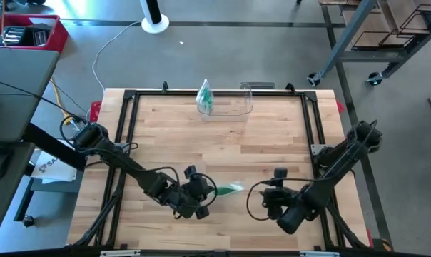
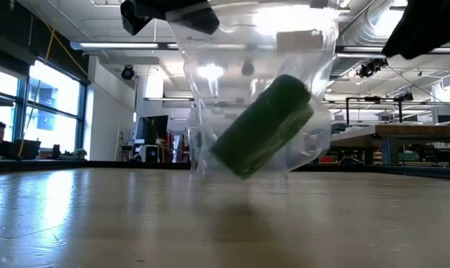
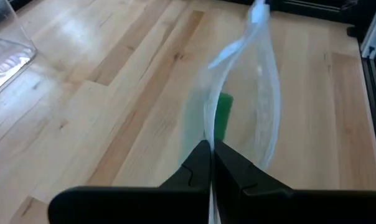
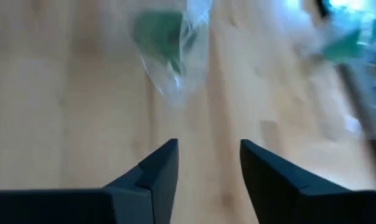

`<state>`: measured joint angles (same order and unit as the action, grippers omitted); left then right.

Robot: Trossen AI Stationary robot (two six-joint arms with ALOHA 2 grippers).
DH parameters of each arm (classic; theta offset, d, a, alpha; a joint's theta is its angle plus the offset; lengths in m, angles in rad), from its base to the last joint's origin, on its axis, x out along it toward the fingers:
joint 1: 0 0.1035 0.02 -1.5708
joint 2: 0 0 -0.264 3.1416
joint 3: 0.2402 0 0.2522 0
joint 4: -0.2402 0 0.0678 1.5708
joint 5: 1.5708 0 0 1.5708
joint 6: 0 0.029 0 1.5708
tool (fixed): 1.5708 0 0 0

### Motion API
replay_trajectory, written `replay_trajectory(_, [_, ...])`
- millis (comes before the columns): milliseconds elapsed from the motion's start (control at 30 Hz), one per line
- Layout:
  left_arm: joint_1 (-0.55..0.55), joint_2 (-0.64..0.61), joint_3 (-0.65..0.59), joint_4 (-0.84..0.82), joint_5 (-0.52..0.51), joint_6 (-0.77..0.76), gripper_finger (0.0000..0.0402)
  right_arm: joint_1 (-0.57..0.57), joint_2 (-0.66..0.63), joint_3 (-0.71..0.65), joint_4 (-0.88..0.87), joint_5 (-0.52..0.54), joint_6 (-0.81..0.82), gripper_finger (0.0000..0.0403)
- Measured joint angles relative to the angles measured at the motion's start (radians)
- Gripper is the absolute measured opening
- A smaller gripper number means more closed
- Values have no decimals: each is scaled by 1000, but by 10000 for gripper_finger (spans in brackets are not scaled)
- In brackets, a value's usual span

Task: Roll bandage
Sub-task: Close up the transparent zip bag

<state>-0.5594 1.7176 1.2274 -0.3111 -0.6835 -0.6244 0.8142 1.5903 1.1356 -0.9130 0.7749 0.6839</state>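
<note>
The left hand (image 3: 210,163) is pinching the clear bag (image 3: 250,106) holding the green bandage (image 3: 223,115) above the surface (image 1: 222,143), the right hand (image 4: 208,165) is gaping empty nearby, so rolling is not yet starting

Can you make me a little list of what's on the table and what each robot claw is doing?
held thing: clear plastic bag with a green bandage roll inside
left claw: shut on the bag's edge, holding it above the table
right claw: open, empty, pointing at the bag from a short way off
far side of table: second clear bag with something green in it, next to a clear container
table: light wood
</note>
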Motion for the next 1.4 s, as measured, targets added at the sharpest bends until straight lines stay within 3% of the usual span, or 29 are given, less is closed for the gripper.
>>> replay_trajectory(200, [-4,0,0,0,27,8,0,-39,-81,-306,753,80,-290,174])
replay_trajectory(300, [-4,0,0,1,29,8,0,-80,-76,-393,1123,6,-492,174])
replay_trajectory(400, [-5,0,0,1,30,8,0,-112,-72,-426,1298,-53,-582,171])
replay_trajectory(533, [-5,0,0,1,30,8,0,-128,-71,-412,1296,-70,-597,128])
replay_trajectory(733, [-5,0,0,-10,18,10,0,-124,-71,-377,1260,-102,-614,12])
replay_trajectory(933, [-5,-1,0,-19,-37,76,28,-122,-71,-290,1140,-68,-610,9])
replay_trajectory(1233, [-6,-22,0,-11,-82,191,148,-143,-71,-180,878,-43,-485,1])
replay_trajectory(1400, [6,-2,-45,242,-63,365,193,-147,-71,-183,867,-43,-464,0])
